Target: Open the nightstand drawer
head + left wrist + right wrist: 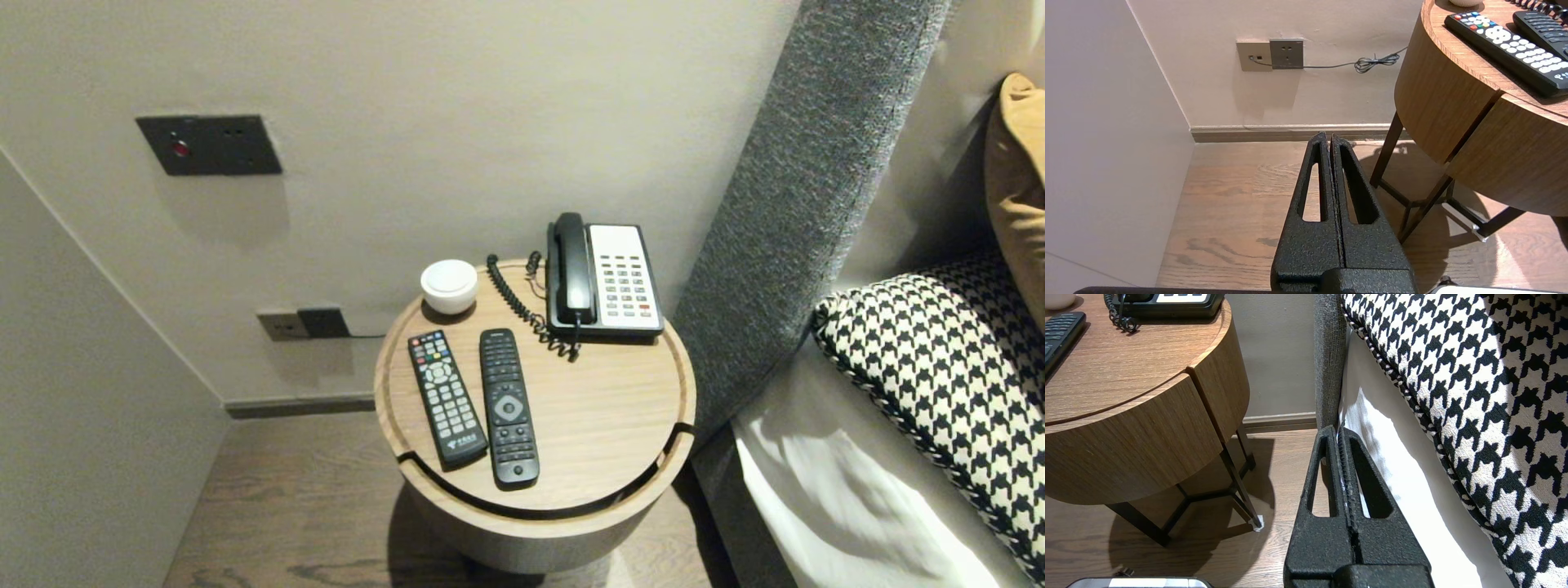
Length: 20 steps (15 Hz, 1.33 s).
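A round wooden bedside table (pixel 620 408) carries two black remotes side by side: one with coloured buttons (pixel 446 398) and a darker one (pixel 508 406). Behind them stand a small white round pot (pixel 449 285) and a black-and-white desk phone (pixel 602 280) with a coiled cord (pixel 522 308). Neither arm shows in the head view. My left gripper (pixel 1327 136) hangs shut and empty above the wooden floor, left of the table and below its top (pixel 1457 53). My right gripper (pixel 1336 430) is shut and empty, low beside the bed's white sheet (pixel 1412 486), right of the table (pixel 1126 375).
A grey upholstered headboard (pixel 808 188) rises right of the table, with a houndstooth pillow (pixel 939 359) and a mustard cushion (pixel 1016 180) on the bed. Wall sockets (pixel 302 324) and a dark switch plate (pixel 210 144) sit on the back wall. A side wall (pixel 82 408) closes the left.
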Motion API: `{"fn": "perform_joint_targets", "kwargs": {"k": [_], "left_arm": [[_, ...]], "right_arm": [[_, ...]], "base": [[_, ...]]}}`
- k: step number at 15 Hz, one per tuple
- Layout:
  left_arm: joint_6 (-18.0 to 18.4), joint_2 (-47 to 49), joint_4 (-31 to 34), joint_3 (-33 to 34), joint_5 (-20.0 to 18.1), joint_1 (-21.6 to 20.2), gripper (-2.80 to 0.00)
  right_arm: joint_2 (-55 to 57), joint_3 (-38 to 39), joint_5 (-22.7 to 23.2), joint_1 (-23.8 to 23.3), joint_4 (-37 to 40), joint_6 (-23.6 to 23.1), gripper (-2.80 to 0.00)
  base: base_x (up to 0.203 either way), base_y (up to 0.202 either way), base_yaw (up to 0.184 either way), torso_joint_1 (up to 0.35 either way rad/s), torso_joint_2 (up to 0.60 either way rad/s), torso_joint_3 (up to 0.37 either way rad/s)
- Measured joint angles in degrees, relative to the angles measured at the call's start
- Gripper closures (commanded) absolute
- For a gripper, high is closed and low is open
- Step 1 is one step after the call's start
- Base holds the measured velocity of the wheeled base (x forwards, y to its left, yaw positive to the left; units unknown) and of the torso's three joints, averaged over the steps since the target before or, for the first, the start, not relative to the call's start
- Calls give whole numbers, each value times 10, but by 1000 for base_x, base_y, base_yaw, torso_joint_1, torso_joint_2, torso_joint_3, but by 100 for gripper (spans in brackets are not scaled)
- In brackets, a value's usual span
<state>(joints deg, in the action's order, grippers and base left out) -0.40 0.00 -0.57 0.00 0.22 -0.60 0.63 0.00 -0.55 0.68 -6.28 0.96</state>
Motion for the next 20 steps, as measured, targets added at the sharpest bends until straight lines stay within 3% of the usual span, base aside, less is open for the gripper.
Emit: {"fn": "perform_joint_targets", "kwargs": {"k": [10,13,17,20], "left_arm": [[10,1,4,-17,-1,0,0],[-2,42,17,-129,-3,2,0],[-13,213,47,-323,2,5,0],[-27,362,148,-470,2,5,0]], "right_arm": [[0,0,0,0,0,0,0],[0,0,0,0,0,0,0],[0,0,0,0,0,0,0],[0,0,0,0,0,0,0]], "base": [[0,0,0,0,0,0],[0,0,0,0,0,0],[0,0,0,0,0,0],[0,0,0,0,0,0]]}}
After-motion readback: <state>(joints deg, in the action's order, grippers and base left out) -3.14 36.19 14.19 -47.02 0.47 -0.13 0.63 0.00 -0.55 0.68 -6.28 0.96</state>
